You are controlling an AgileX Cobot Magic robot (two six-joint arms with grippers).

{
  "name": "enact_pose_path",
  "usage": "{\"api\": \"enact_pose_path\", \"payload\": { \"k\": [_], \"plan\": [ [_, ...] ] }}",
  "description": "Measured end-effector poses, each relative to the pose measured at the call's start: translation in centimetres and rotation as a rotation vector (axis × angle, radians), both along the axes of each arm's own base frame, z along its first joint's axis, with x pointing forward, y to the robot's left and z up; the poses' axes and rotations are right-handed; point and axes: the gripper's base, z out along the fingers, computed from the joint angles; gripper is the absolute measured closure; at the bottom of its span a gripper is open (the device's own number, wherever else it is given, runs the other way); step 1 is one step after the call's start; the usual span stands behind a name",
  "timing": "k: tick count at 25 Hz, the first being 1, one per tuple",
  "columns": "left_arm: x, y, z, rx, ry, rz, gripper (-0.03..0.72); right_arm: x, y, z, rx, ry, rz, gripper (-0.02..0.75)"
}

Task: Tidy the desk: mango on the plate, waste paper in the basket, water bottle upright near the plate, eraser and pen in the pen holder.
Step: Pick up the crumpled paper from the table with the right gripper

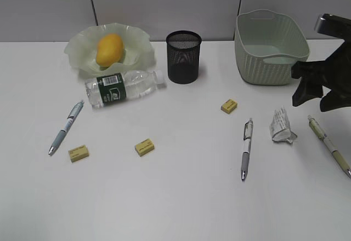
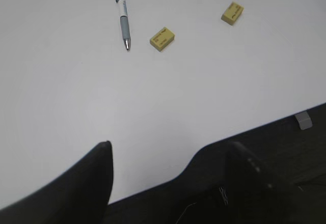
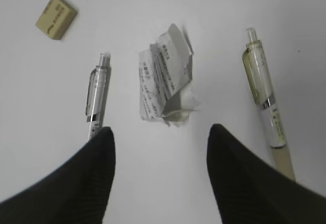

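While the mango point(image 1: 109, 49) already lies on the plate point(image 1: 82, 52) at the far left, the step in hand is judged to be the waste paper point(image 3: 166, 81), which lies crumpled on the tabletop point(image 1: 181, 197) at the right, between two pens and apart from both. Nearest the camera on the left, the left pincer point(image 2: 168, 175) stands wide and empty over the near edge of the tabletop, with a blue-grey pen point(image 2: 121, 12) and two yellow erasers beyond it; it has no part in this step. The right pincer point(image 3: 160, 155) stands wide and empty, its jaws straddling a line that runs straight to the paper, on its near side. To do the step well, it should descend squarely over the paper's bulk, keeping the left jaw off the silver pen point(image 3: 97, 94) and the right jaw off the pale yellow pen point(image 3: 265, 99). The scrap is light and springy, so in my judgement a low grip across its thickest fold would hold best; a grip on a loose flap risks a slip. Farther back on the right stands the basket point(image 1: 271, 46), open-topped, a short carry away; release should come only once the paper is inside the rim. The water bottle point(image 1: 123, 89) lies on its side near the plate, and the pen holder point(image 1: 184, 56) stands at far centre.
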Motion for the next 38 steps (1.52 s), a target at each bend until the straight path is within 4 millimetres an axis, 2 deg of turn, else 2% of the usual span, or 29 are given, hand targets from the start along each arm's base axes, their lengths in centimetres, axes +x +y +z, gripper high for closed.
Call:
{"api": "enact_pose_path", "payload": {
  "k": [5,8,13,21,25,30,32,38],
  "plan": [
    [0.0,0.0,0.0,0.000,0.000,0.000,0.171,1.0,0.3,-1.2,0.000,0.027,0.007,0.279],
    [0.0,0.0,0.0,0.000,0.000,0.000,0.171,1.2,1.1,-2.1,-0.008,0.040,0.042,0.279],
    [0.0,0.0,0.0,0.000,0.000,0.000,0.172,2.1,2.2,-4.2,-0.018,0.052,0.067,0.279],
    [0.0,0.0,0.0,0.000,0.000,0.000,0.173,3.8,2.5,-7.5,-0.032,0.102,0.066,0.284],
    [0.0,0.0,0.0,0.001,0.000,0.000,0.173,4.5,2.4,-8.1,-0.056,0.106,0.064,0.386],
    [0.0,0.0,0.0,0.001,0.000,0.000,0.177,5.2,2.5,-7.2,-0.056,0.090,0.065,0.619],
    [0.0,0.0,0.0,0.001,0.000,0.000,0.178,5.3,2.5,-7.0,-0.056,0.103,0.069,0.684],
    [0.0,0.0,0.0,0.001,0.000,0.000,0.179,5.7,2.8,-5.7,-0.052,0.165,0.089,0.688]
  ]
}}
